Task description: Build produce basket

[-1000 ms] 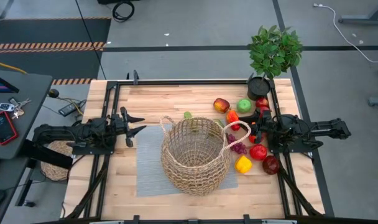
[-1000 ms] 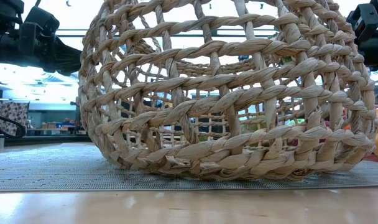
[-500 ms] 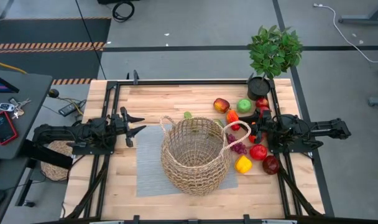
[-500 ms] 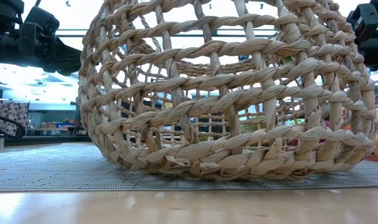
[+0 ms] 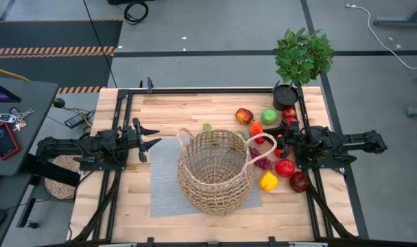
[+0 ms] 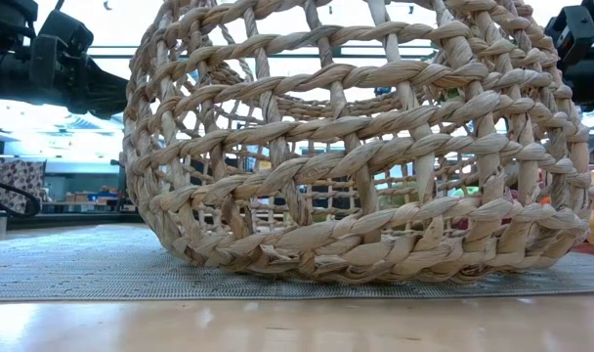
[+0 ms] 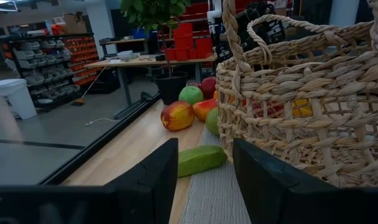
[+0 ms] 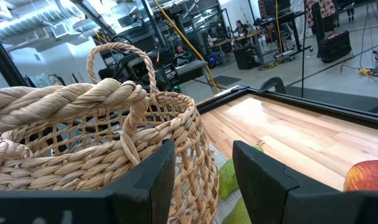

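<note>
Here the basket (image 5: 215, 171) stands upright on a grey mat (image 5: 164, 182) at the middle of the bench (image 5: 188, 106), its two loop handles up at its upper-left and right rim. In the low view it fills most of the frame, with nothing resting on its floor that can be made out.

The produce lies outside it, mostly to the right of the basket: a red-yellow apple (image 5: 244, 115), a green apple (image 5: 269, 116), a red fruit (image 5: 289, 112) by the black pot of the plant (image 5: 303, 56), purple grapes (image 5: 262, 162) touching the right handle, a red apple (image 5: 285, 167), a yellow pepper (image 5: 268, 181) and a dark red fruit (image 5: 299, 182) lower right. A small green piece (image 5: 207, 127) sits just above the basket's rim.

The left gripper (image 5: 148, 138) hovers at centre left, apart from the basket, its fingers (image 7: 153, 180) spread and holding nothing. The right gripper (image 5: 278, 143) sits at centre right among the fruit, close to the right handle; its fingers (image 8: 148, 180) stand parted with nothing between them.
</note>
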Tool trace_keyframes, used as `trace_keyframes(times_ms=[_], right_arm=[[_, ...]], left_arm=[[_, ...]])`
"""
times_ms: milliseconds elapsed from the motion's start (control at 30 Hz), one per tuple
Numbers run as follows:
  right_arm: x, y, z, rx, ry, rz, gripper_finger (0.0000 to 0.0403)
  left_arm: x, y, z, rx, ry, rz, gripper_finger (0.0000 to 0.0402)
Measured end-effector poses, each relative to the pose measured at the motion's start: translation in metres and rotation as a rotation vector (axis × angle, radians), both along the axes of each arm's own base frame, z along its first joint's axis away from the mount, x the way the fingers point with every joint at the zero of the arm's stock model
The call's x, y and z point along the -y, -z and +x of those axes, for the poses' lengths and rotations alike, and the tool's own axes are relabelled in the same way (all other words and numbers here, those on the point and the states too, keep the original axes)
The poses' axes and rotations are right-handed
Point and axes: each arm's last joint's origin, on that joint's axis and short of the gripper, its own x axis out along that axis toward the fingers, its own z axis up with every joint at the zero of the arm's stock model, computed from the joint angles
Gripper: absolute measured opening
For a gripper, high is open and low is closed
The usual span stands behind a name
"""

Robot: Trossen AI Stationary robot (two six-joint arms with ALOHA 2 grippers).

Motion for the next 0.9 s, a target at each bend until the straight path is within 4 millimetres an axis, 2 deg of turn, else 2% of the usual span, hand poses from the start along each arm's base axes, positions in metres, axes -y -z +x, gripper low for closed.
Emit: trace_keyframes(times_ms=[667,767,900], right_arm=[[0.000,0.000,0.000,-0.001,0.000,0.000,0.0168],[0.000,0.000,0.000,0.000,0.000,0.000,0.0168],[0.000,0.000,0.000,-0.001,0.000,0.000,0.0168]], left_arm=[[0.000,-0.002,0.000,0.009,-0.007,0.035,0.0160],[-0.001,-0.013,-0.001,0.121,-0.025,0.075,0.0160],[-0.001,-0.024,-0.003,0.252,-0.039,-0.003,0.0160]])
